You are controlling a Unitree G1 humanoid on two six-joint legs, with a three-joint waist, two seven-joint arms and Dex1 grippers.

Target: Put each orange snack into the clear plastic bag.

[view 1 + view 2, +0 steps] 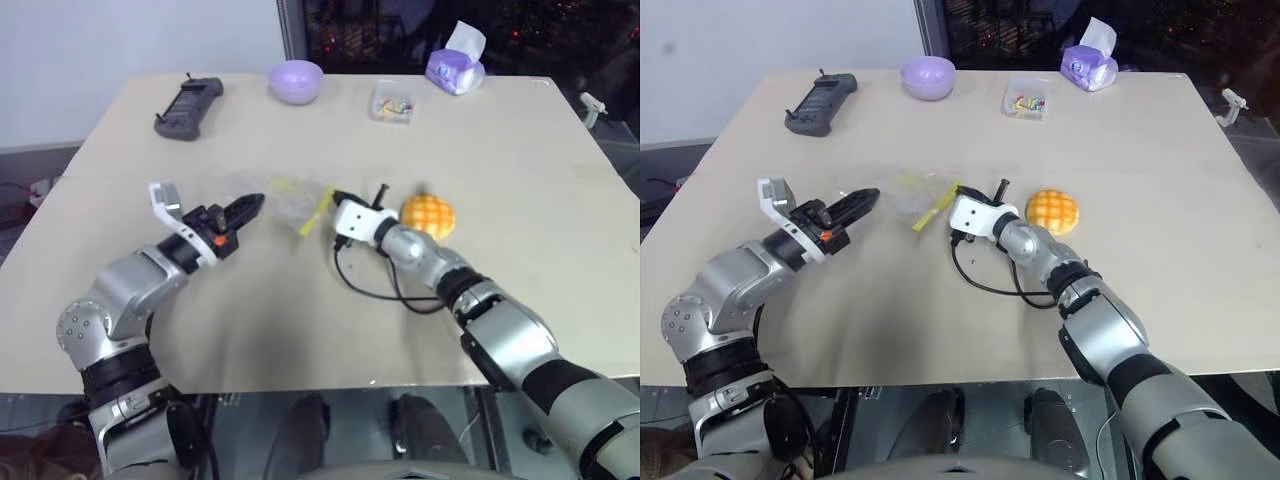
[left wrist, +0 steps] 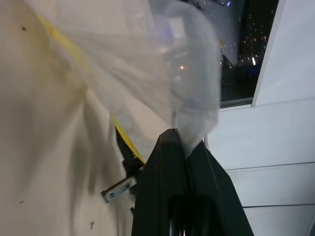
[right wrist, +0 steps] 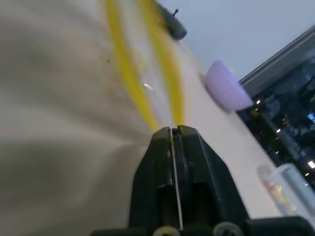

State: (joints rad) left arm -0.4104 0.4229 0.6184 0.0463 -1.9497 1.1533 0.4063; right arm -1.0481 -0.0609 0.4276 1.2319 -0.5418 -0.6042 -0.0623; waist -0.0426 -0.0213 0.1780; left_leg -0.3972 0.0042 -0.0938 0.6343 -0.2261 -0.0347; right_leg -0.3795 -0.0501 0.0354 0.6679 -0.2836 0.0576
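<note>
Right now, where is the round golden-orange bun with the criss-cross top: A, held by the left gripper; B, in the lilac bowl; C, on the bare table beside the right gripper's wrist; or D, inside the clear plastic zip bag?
C: the round golden-orange bun sits on the beige table, outside the clear plastic zip bag, which both the left gripper and the right gripper pinch.

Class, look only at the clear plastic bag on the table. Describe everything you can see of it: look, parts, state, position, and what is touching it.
The clear plastic bag is thin, crinkly and see-through, with a yellow strip along its edge nearest the bun. It lies near the middle of the beige table, partly lifted and stretched between both arms. The left gripper is shut on its clear end; the right gripper is shut on the yellow strip. It looks empty; the orange bun sits on the table beside the right gripper, outside the bag.
</note>
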